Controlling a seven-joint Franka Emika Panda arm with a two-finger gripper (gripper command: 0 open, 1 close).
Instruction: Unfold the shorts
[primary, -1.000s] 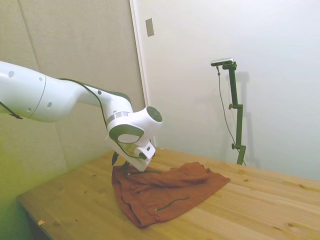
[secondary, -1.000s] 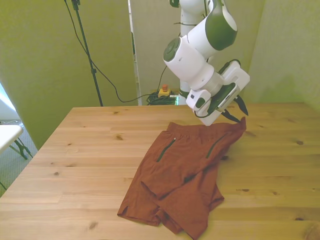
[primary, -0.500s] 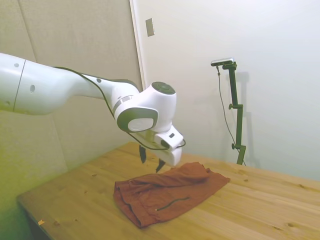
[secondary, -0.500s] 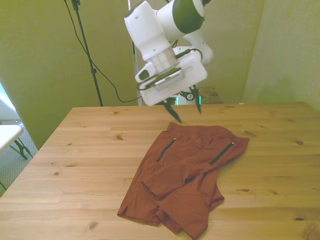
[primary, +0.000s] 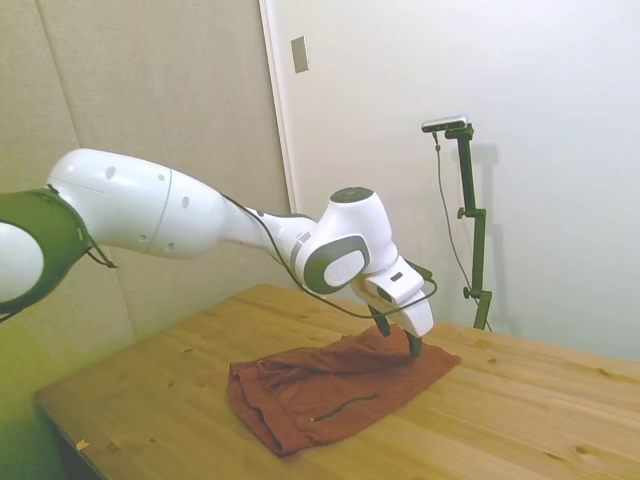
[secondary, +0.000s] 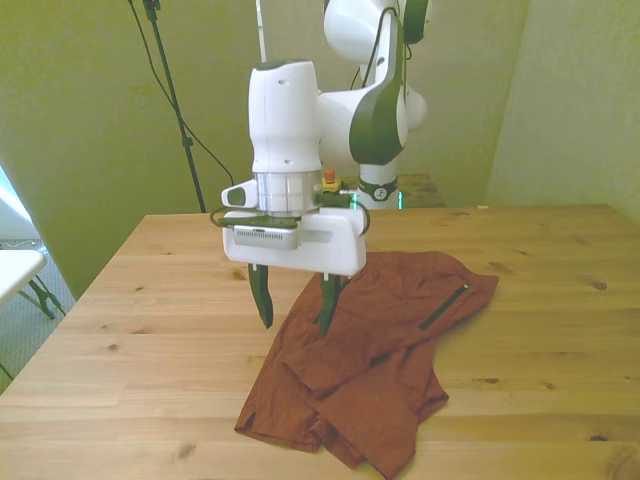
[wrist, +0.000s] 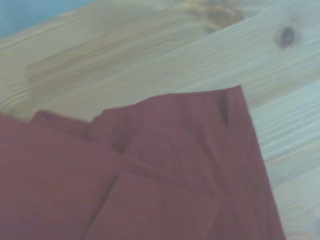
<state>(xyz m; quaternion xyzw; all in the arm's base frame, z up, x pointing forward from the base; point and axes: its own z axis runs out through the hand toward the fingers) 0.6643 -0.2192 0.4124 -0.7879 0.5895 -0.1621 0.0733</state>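
The counter (secondary: 150, 300) is made of pale wooden planks with dark knots. Behind it are plain light walls, and in the front view a thin black cable (secondary: 205, 150) hangs down at about 11 o'clock from the counter's middle.

The shorts (secondary: 370, 350) lie on the counter, rust-red and soft. In the front view they spread from the middle toward 5 o'clock. They are not flat: the lower part is folded over itself in several layers, with wrinkles. A thin dark pocket slit (secondary: 443, 306) shows at about 3 o'clock on the cloth. In the wrist view the cloth (wrist: 165, 175) fills most of the picture, with overlapping folds and a corner lying on the bare wood.

The white arm (secondary: 285, 130) bends down over the counter, and its pincer (secondary: 295, 305) points down at a slant. The two dark fingers (secondary: 262, 298) are spread wide apart and hold nothing. In the front view one finger is over bare wood just beside the shorts, at 9 o'clock from them, and the other is over the edge of the cloth. Whether the tips touch, I cannot tell.
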